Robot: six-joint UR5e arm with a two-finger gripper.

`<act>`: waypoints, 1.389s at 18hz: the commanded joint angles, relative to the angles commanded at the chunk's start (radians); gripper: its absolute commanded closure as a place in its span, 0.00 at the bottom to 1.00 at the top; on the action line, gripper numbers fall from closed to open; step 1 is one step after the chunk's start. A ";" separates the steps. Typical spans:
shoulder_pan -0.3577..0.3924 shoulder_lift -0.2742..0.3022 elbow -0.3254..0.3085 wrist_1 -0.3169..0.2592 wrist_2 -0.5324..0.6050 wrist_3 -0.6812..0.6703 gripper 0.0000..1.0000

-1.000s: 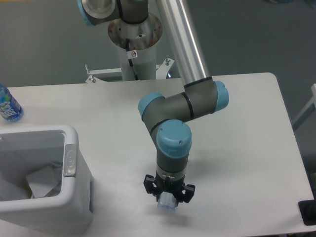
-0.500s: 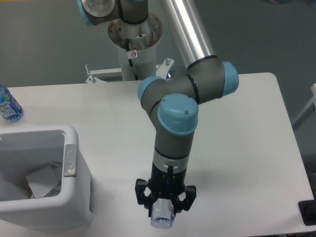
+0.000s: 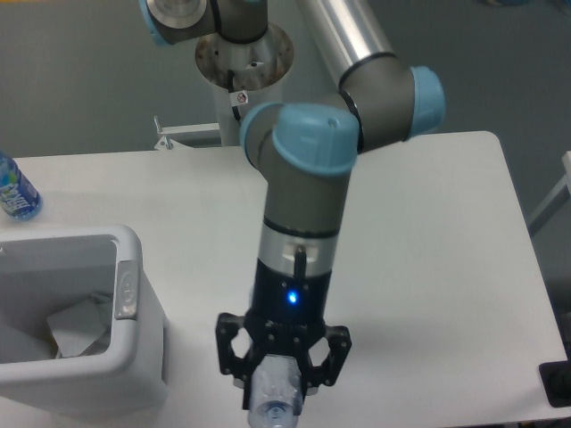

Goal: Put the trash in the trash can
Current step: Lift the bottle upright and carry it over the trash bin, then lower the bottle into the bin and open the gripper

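- While the arm points its wrist toward the camera, the gripper (image 3: 278, 390) hangs at the near edge of the white table (image 3: 428, 267), its two black fingers (image 3: 230, 352) clamped around a clear crushed bottle (image 3: 273, 403).
- Seen end on, the bottle shows its round base at the bottom of the picture.
- At the left edge sits the white trash can (image 3: 134, 357), open at the top, grey button on its thick rim, near the gripper but apart from it.
- Inside the can lies a crumpled white wrapper (image 3: 78, 327).
- A blue-labelled water bottle (image 3: 13, 192) stands at the far left of the table.
- Bare tabletop stretches to the right of the arm.
- Compared with a second ago, the gripper and bottle look larger and have shifted slightly left toward the can.
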 joint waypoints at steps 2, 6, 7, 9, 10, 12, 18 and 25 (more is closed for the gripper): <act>-0.014 0.020 0.000 0.025 -0.023 -0.012 0.40; -0.069 0.049 0.000 0.045 -0.026 -0.025 0.40; -0.080 0.052 0.000 0.046 -0.026 -0.025 0.40; -0.098 0.071 0.000 0.048 -0.026 -0.025 0.40; -0.112 0.077 -0.002 0.046 -0.026 -0.026 0.40; -0.132 0.083 -0.008 0.046 -0.025 -0.028 0.40; -0.195 0.083 -0.018 0.046 -0.025 -0.029 0.40; -0.261 0.075 -0.075 0.046 -0.025 -0.028 0.27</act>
